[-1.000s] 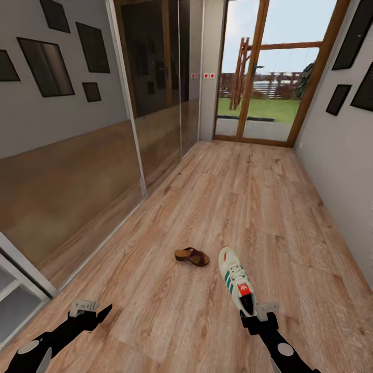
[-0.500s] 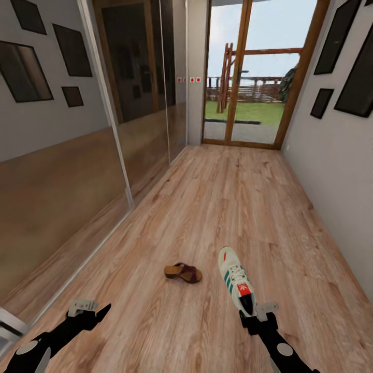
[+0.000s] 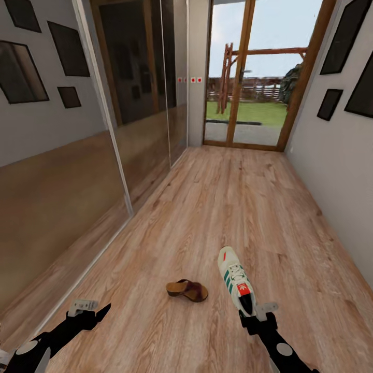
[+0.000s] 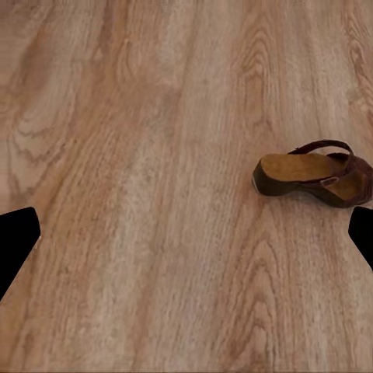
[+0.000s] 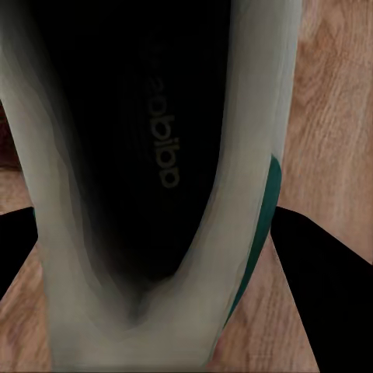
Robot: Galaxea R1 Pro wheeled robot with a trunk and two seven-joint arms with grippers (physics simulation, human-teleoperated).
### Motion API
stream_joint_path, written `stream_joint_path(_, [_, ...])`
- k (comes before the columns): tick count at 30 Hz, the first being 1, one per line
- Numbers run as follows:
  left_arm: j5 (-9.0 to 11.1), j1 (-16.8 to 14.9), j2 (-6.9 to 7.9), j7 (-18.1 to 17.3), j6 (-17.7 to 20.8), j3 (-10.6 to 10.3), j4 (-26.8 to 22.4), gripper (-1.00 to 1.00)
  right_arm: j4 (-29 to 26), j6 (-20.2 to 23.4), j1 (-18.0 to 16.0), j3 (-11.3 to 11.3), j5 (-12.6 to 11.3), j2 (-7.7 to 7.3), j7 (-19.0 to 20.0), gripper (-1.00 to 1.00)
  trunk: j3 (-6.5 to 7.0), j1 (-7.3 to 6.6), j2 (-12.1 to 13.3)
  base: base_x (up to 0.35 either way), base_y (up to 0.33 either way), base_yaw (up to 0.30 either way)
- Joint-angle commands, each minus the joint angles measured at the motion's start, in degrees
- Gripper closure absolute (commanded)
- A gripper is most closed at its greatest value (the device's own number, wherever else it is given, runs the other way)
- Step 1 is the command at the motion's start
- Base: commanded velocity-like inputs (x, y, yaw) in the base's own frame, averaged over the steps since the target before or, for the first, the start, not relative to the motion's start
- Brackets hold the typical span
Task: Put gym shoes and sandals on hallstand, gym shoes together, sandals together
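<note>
The view has swung right, the pale shelf gone from lower left; right tool (image 3: 247, 312) clamped on gym shoe (image 3: 235, 280), left tool (image 3: 88, 310) apart, sandal (image 3: 187, 290) on corridor floor (image 3: 248, 207), low centre

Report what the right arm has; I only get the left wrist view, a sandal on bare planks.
Observer: The right gripper grips one gym shoe by its heel, toe pointing away.
Operator: Place the sandal against that shoe.
Observer: The sandal lies on the corridor floor to the shoe's left, apart from it.
Operator: Say what lies ahead.
Observer: A glass door closes the corridor's far end.
</note>
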Motion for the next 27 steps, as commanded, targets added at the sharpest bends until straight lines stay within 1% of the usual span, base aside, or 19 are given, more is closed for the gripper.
stream_joint_path(1, [0.50, -0.03, -0.01, -0.29, 0.36, 0.08, 0.04, -1.00, 0.00, -0.13, -0.03, 0.05, 0.13, -0.05, -0.02, 1.00, -0.05, 0.01, -0.02, 0.171, 0.279, -0.232])
stream_joint_path(16, [0.44, -0.03, -0.01, -0.31, 0.30, 0.08, 0.04, -1.00, -0.03, -0.13, -0.03, 0.01, 0.09, -0.05, -0.02, 1.00, -0.05, 0.01, -0.02, 0.210, 0.259, -0.256])
stream_joint_path(27, [0.44, -0.03, 0.07, -0.36, 0.30, 0.08, 0.04, -1.00, -0.09, -0.13, -0.03, 0.01, 0.04, -0.05, -0.02, 1.00, -0.05, 0.01, -0.02, 0.025, 0.023, -0.262])
